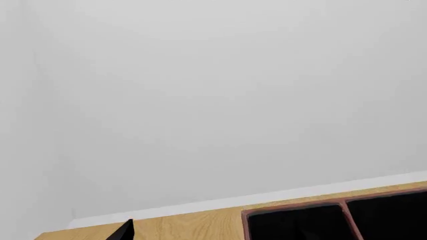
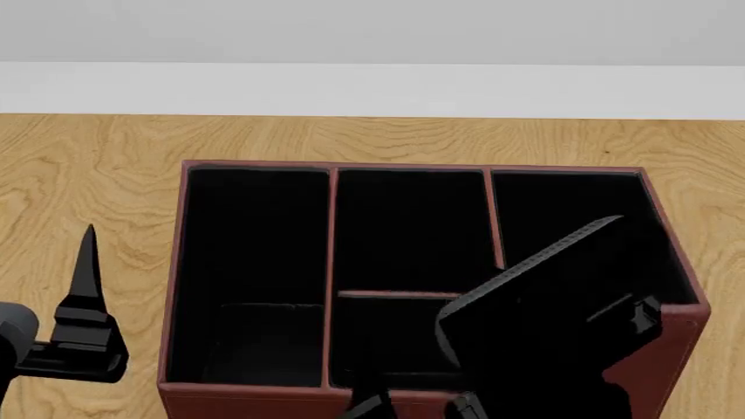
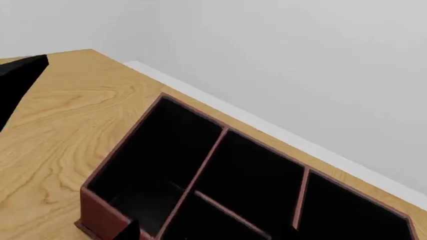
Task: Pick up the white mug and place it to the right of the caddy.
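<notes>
Head view: leather-look rectangular caddy (image 2: 250, 170) on wood-grain table (image 2: 93, 175).

The desk (image 2: 349, 140) has a light wood top with wavy grain, spreading out beneath both grippers and running ahead of them to a straight far edge. Along that edge, well beyond the grippers, sits a white baseboard (image 2: 372, 87), a flat pale strip. Above it rises a plain light grey wall (image 1: 213, 100), bare and evenly lit, which fills most of the left wrist view
</notes>
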Robot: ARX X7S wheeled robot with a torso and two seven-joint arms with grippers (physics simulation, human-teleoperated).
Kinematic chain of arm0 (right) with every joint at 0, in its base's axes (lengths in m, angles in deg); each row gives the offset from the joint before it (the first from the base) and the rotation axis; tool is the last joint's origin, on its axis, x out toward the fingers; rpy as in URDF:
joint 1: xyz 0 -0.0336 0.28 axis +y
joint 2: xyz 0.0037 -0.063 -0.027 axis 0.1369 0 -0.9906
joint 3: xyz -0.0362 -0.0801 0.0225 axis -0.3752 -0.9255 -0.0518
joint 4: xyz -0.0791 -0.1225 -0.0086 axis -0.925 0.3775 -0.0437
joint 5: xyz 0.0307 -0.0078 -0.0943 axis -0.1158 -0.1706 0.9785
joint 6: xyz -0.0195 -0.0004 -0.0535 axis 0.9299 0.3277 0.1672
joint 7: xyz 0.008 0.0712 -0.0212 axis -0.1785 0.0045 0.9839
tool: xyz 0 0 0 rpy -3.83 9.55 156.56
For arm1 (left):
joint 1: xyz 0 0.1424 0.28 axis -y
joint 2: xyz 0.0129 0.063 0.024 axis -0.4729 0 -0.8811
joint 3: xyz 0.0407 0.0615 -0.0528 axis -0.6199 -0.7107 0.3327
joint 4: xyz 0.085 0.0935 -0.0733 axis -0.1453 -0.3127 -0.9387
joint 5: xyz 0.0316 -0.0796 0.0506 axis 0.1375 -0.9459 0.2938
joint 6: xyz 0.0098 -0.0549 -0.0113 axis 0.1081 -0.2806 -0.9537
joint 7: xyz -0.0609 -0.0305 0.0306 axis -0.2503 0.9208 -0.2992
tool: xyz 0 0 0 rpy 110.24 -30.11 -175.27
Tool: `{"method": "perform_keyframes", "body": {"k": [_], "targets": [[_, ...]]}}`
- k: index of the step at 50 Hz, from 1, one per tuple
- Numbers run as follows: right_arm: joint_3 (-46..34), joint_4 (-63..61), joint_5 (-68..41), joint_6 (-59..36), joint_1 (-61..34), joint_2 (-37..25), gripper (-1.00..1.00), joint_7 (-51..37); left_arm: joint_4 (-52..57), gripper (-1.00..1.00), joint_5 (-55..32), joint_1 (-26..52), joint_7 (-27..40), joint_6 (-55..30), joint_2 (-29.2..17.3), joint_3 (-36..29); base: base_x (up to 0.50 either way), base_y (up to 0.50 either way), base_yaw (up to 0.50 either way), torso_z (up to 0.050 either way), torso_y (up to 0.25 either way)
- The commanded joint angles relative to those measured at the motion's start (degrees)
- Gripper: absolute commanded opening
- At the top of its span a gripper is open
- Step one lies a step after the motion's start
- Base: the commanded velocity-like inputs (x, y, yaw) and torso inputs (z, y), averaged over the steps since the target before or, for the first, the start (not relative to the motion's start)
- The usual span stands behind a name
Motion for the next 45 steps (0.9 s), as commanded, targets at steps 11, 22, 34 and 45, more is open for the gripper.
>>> {"method": "perform_keyframes", "body": {"k": [11, 22, 34, 45], "targets": [[-14.07, 2.49, -29.73, 10.22, -9.06, -10.60, 1.00, -16.38, -0.78, 1.00, -0.54, 1.98, 0.42, -1.12, -0.36, -0.33, 0.00, 0.00, 0.00, 0.000, 0.000], [-19.16, 0.03, -37.20, 14.24, -11.90, -13.51, 1.00, -19.88, -0.91, 1.00, -0.68, 3.38, 0.73, -1.94, -0.43, -0.94, 0.00, 0.00, 0.00, 0.000, 0.000], [-21.69, -3.24, -41.53, 17.48, -11.34, -14.55, 1.00, -21.07, -0.46, 1.00, -0.86, 3.74, 1.14, -2.21, -0.58, -1.15, 0.00, 0.00, 0.00, 0.000, 0.000], [-24.93, -5.96, -42.98, 19.95, -10.28, -13.86, 1.00, -22.88, -0.25, 1.00, -1.12, 3.76, 1.41, -1.92, -0.63, -1.17, 0.00, 0.00, 0.00, 0.000, 0.000]]}}
